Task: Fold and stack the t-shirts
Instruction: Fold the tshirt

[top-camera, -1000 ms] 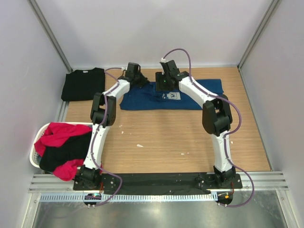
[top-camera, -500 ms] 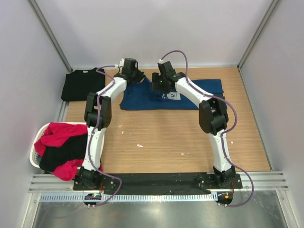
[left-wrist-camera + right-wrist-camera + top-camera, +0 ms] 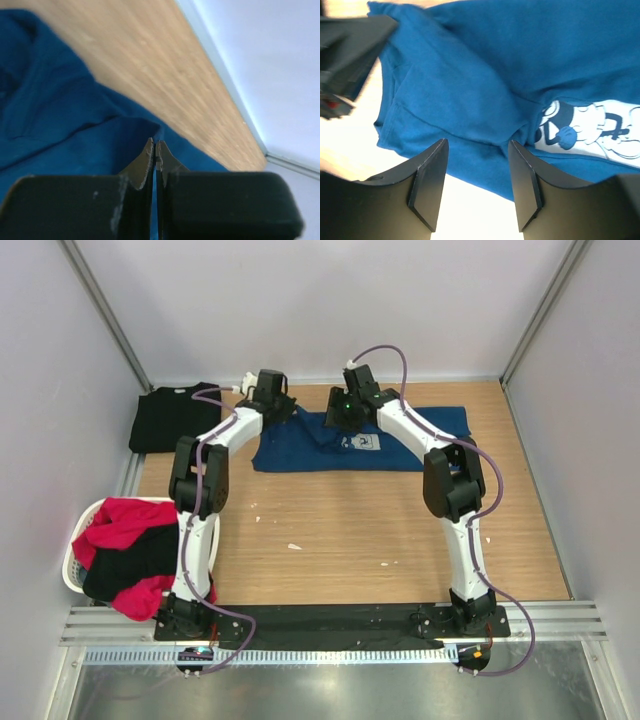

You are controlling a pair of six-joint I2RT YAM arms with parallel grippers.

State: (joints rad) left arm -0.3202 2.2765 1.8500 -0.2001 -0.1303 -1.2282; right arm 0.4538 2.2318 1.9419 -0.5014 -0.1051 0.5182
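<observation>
Top external view: 1 folded black t-shirt (image 3: pixel 175 418) lies at the far left of the surface (image 3: pixel 350 540). A basket (image 3: pixel 72 570) beside the left arm holds red and black t-shirts (image 3: pixel 130 545), not yet folded. The left gripper (image 3: pixel 155 150) has its jaws clenched, apparently pinching the far left edge of the blue t-shirt (image 3: pixel 410 440), which is spread along the far side. The right gripper (image 3: pixel 477 150) hovers just above that cloth, jaws released and holding nothing. The step looks like straightening the 2nd shirt before folding. Next, the right jaws need a hold on the cloth. Its pale print (image 3: pixel 590 130) shows a cartoon mouse, with no readable words.
</observation>
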